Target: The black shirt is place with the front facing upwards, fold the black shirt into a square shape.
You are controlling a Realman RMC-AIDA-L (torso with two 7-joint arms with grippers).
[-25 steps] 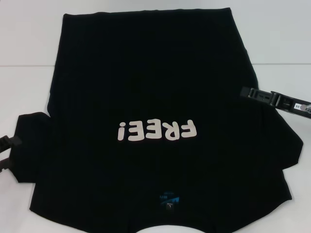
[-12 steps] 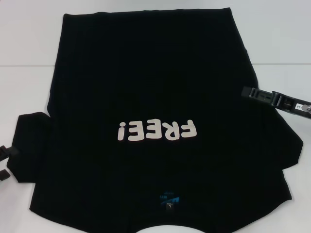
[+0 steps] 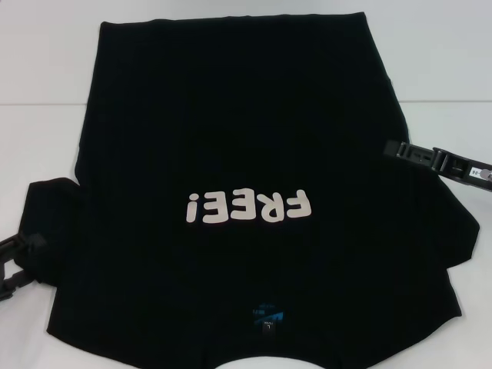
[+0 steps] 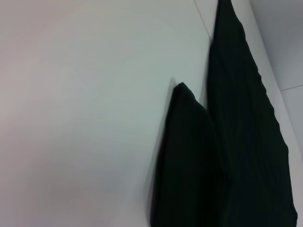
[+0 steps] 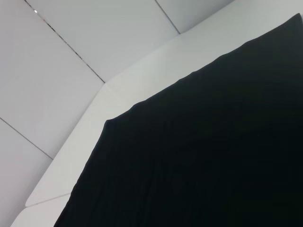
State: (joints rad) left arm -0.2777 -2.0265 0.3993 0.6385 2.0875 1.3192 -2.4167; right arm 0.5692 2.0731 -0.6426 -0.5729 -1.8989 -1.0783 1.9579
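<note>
The black shirt [image 3: 231, 154] lay spread flat on the white desk [image 3: 46, 77], front up, collar and blue neck label [image 3: 265, 317] nearest the robot. The left gripper [image 3: 17, 263] sat at the left sleeve's edge, jaws spread. Farther out, the right gripper [image 3: 400, 150] rested at the shirt's right edge; I could not tell how its jaws stood.

Lighting's bright and even, no harsh glare anywhere on the white worktop [image 3: 46, 69]. The black shirt [image 3: 231, 115] soaks up so much light its folds barely show. Only a faint soft shadow hugs the shirt's edges. In the left wrist view the sleeve [image 4: 184, 161] edge looks smeared and soft.
</note>
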